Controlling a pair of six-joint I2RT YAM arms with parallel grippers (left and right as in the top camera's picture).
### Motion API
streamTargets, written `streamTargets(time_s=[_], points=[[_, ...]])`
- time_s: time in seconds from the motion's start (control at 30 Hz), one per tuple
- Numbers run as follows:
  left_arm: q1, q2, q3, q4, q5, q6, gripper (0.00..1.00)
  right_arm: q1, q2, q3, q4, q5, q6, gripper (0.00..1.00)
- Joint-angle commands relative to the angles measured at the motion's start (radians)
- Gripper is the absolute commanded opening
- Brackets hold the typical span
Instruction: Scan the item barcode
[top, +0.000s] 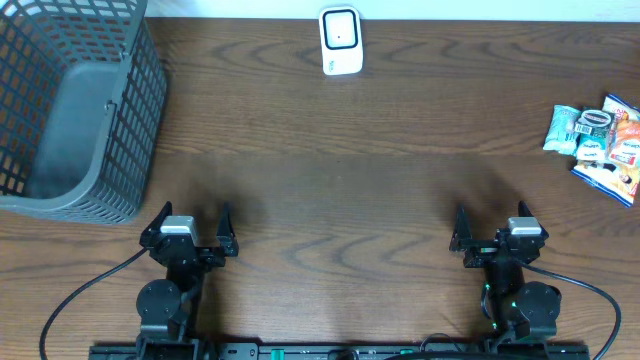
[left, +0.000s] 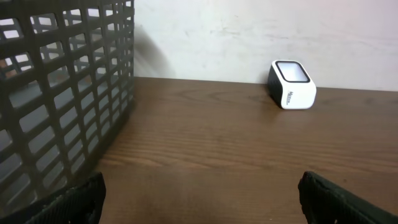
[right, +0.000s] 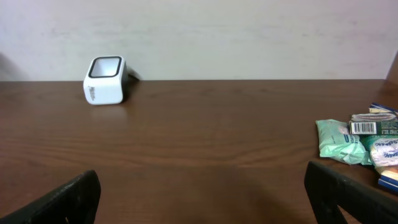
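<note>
Overhead view shows the small pile of snack packets (top: 597, 145) lying at the far right edge of the desk (top: 340, 180), some overlapping each other. From the right wrist view the leftmost one is a pale green packet (right: 339, 142), and just behind it a white barcode label (right: 364, 127) faces up. The print on the packets is too small to read.

The white scanner (top: 341, 41) with its dark window stands at the back middle of the desk, well apart from the packets. It has a short word on its side, which I cannot read. A grey plastic basket (top: 140, 120) with a grid wall stands at the back left corner.

The desk is dark brown wood with clear grain, and a plain pale wall (right: 249, 31) rises behind it.

The left hand (top: 195, 215) and the right hand (top: 492, 215) are at the near edge, both spread wide and holding nothing, far from the packets.
</note>
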Motion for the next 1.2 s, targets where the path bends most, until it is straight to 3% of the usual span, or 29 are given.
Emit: streamTargets(time_s=[0.0,0.3,0.43,1.17], points=[[0.004,-0.009,-0.010,-0.046,-0.009,0.021,0.98,0.001,-0.006,-0.002,-0.004,0.004,0.003,0.99],[0.004,-0.009,-0.010,-0.049,-0.036,0.005,0.98,0.001,-0.006,-0.002,-0.004,0.004,0.003,0.99],[0.004,-0.009,-0.010,-0.050,-0.077,-0.060,0.97,0.001,-0.006,-0.002,-0.004,0.004,0.003,0.99],[0.004,-0.006,-0.010,-0.050,-0.076,-0.058,0.98,0.001,-0.006,-0.002,-0.004,0.004,0.003,0.99]])
